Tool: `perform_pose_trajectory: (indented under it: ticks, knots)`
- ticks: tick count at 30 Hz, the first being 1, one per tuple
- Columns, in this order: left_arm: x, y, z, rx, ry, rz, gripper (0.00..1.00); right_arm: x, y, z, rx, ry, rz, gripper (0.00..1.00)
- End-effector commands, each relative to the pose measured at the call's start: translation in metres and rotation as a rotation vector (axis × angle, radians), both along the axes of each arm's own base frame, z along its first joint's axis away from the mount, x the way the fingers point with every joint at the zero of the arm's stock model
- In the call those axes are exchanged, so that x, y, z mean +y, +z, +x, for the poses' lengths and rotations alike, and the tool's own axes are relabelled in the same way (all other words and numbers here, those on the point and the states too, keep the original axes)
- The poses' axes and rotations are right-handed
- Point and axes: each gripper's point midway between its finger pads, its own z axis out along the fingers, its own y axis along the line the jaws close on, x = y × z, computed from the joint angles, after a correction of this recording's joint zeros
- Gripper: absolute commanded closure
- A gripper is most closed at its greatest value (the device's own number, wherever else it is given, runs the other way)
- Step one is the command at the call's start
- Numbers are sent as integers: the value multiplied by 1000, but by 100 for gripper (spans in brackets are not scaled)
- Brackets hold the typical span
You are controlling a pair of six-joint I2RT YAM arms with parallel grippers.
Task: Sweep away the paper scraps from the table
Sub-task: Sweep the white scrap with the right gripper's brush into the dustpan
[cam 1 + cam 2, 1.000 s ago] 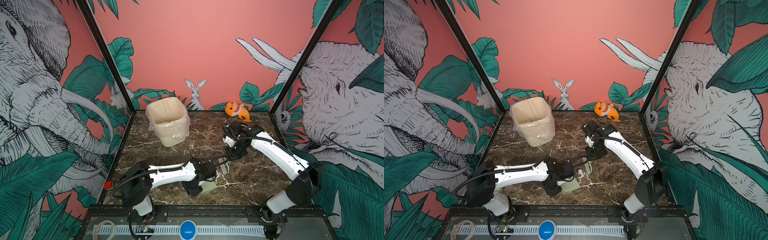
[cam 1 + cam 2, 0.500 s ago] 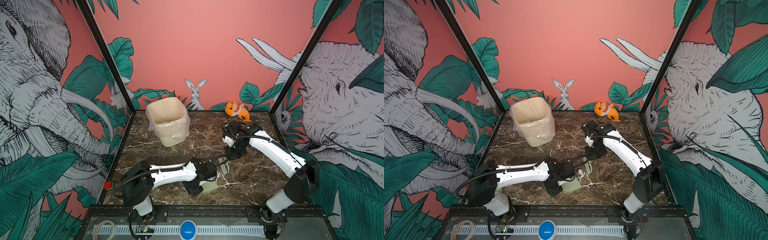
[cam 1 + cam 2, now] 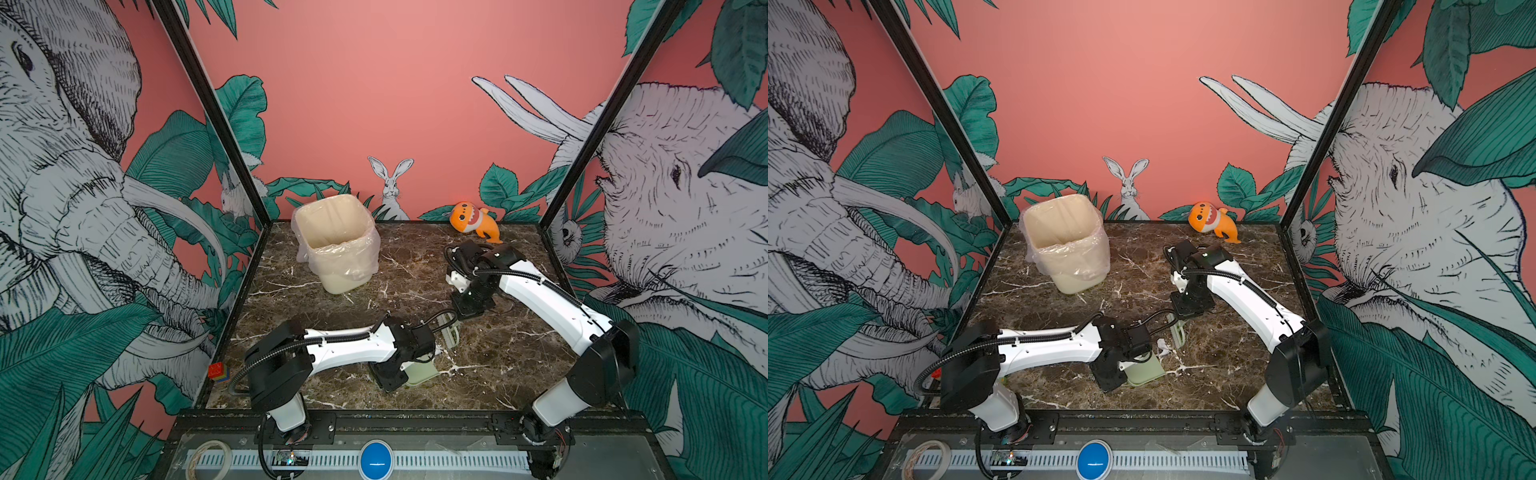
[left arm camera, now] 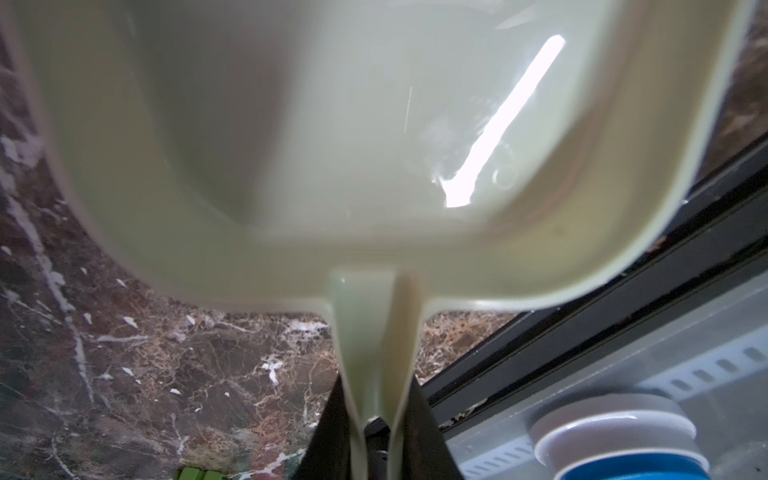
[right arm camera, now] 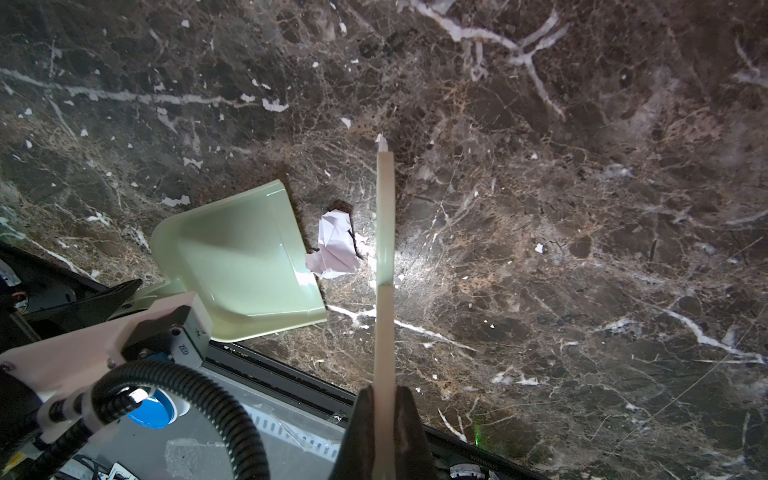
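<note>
Dark marble table (image 5: 582, 208): left gripper (image 4: 380, 399) grips pale green plastic dustpan (image 5: 232, 257), right gripper (image 5: 384, 403) grips slim pale brush (image 5: 384, 216); skewed stroke could flick crumpled white paper scrap (image 5: 336, 245) past the dustpan.

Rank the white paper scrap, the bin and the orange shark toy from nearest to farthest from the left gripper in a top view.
From the left gripper, in a top view:
1. white paper scrap, at the mouth of the dustpan.
2. bin, toward the back left.
3. orange shark toy, against the back wall, right.
</note>
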Motion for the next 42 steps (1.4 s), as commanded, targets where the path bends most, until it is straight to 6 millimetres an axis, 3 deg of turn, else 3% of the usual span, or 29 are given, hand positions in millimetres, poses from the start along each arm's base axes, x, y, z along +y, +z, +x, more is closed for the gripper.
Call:
perform_pose_trajectory:
  ticks: [1, 11, 13, 19, 29, 42]
  knots:
    - [-7, 2, 4, -27, -6, -31, 84, -10, 8, 0, -16, -37, 15, 100]
    - [-7, 0, 3, -31, 0, -45, 84, -14, 12, -6, -55, -176, 130, 100]
    - [-6, -1, 3, -28, 0, -46, 85, -18, 3, -11, -44, -192, 120, 100]
    - [-4, -1, 0, -7, -2, -16, 85, -29, 5, -4, -113, -254, 105, 100]
    - [-3, -3, -1, 4, 3, -9, 85, -17, 1, -1, -118, -305, 196, 100]
    - [1, -9, 6, 19, 19, 6, 85, -18, -3, -1, -128, -307, 197, 100]
